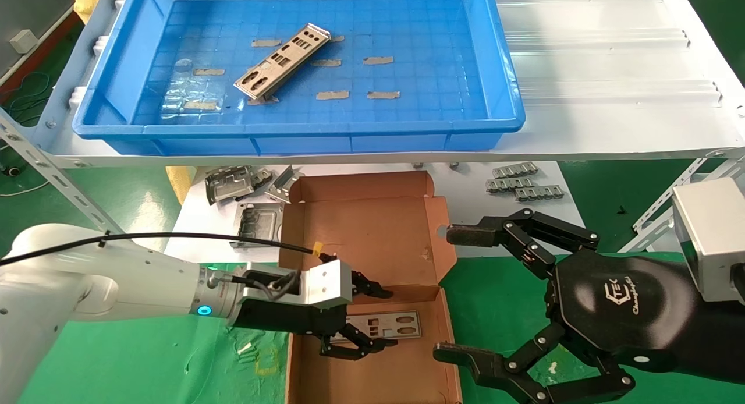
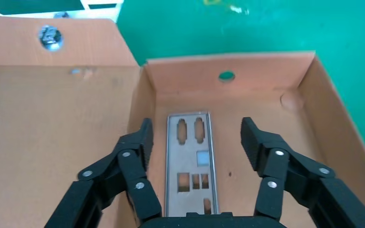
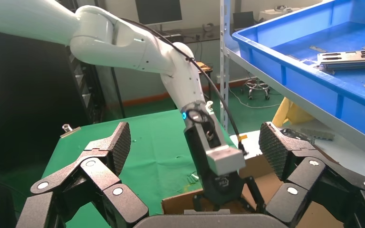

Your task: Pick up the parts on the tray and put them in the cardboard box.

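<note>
Brown corrugated card: cardboard box (image 1: 372,229), lid folded back, lying on the green worktop (image 1: 116,357) below the tray shelf
Blue plastic: tray (image 1: 500,72), on the shelf beyond the box, grey tape strips on its floor
Part in box: one plate (image 2: 188,161) flat on the box floor, at the side nearest the tray
Part on tray: one plate (image 1: 282,60) resting aslant, long axis diagonal to the tray's walls, one end propped up
Left gripper (image 1: 364,322): inside the box, directly over the boxed plate, fingers spread wide and holding nothing; plate's long axis runs out between them
Right gripper (image 1: 460,293): just beside the box's outer wall, fingers wide apart, empty
Next reach: tray plate lies beyond the box from both grippers; neither is clearly the nearer
</note>
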Controlling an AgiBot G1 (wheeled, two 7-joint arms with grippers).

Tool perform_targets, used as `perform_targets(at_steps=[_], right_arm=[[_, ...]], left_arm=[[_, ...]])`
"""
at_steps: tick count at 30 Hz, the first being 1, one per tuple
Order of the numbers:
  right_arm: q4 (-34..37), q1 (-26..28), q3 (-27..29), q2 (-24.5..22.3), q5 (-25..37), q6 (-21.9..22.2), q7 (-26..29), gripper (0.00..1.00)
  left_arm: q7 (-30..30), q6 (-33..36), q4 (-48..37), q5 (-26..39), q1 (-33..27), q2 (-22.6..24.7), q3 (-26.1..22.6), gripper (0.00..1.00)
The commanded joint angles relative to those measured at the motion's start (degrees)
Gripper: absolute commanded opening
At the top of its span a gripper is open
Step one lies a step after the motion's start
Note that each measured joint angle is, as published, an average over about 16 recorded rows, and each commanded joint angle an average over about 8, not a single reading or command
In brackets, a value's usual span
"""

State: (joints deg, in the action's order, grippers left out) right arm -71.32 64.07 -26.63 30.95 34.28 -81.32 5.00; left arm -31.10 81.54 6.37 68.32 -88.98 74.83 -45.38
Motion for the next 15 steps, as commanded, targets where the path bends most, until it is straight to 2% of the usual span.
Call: perform_targets(at_steps=[1,9,15], right_arm=[[0.0,0.0,0.0,0.0,0.0,0.0,0.0,1.0],[0.0,0.0,0.0,0.0,0.0,0.0,0.0,1.0],[0.01,-0.01,0.0,0.0,0.0,0.01,0.0,1.0]], left_arm=[[0.48,1.29,-0.7,-0.51,-0.44,-0.13,0.28,1.0],[3.63,8.74,-1.68,-3.72,-0.85,-2.24,2.05,1.0],[6.1,10.86,0.0,-6.38,0.2,-3.99,3.22,1.0]])
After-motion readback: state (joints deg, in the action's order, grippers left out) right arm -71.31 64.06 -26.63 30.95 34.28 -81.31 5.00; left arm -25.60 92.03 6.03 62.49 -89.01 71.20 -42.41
